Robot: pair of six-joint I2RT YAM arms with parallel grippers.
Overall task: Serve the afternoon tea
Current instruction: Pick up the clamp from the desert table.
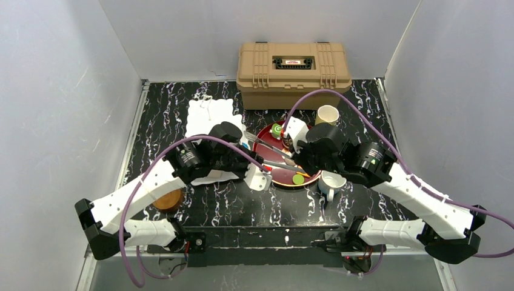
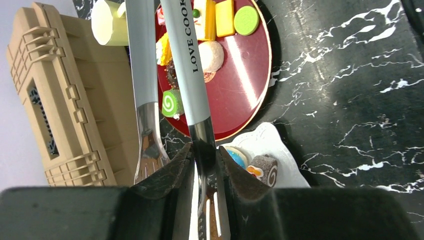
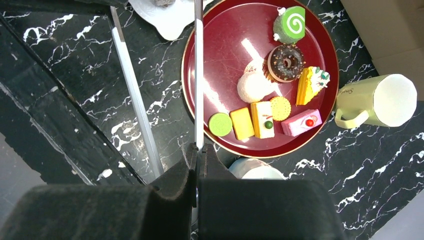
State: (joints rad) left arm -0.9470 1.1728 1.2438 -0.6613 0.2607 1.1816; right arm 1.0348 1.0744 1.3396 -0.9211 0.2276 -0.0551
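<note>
Top external view: a white three-tier wavy-edged stand (image 1: 206, 112) sits on the left half of the black marbled table (image 1: 242, 206), partly under the left arm. A dark red round tray (image 3: 225, 60) lies at centre, between the two wrists. A cream-yellow mug (image 1: 327, 114) stands behind the tray and a white mug (image 1: 330, 183) in front of it, below the right wrist.

The left gripper (image 2: 205, 155) has its jaws pressed on both edges of one arm of the grey-handled metal tongs (image 2: 185, 50). The right gripper (image 3: 198, 152) is closed flat on an arm seen edge-on.

Small toy pastries fill the tray's right half, ahead of the right gripper. The green disc (image 3: 220, 124) is nearest it and the green roll (image 3: 290, 24) farthest. A blue donut (image 2: 235, 156) and a brown roll (image 2: 262, 169) lie on a stand tier, just beside the left gripper.
</note>
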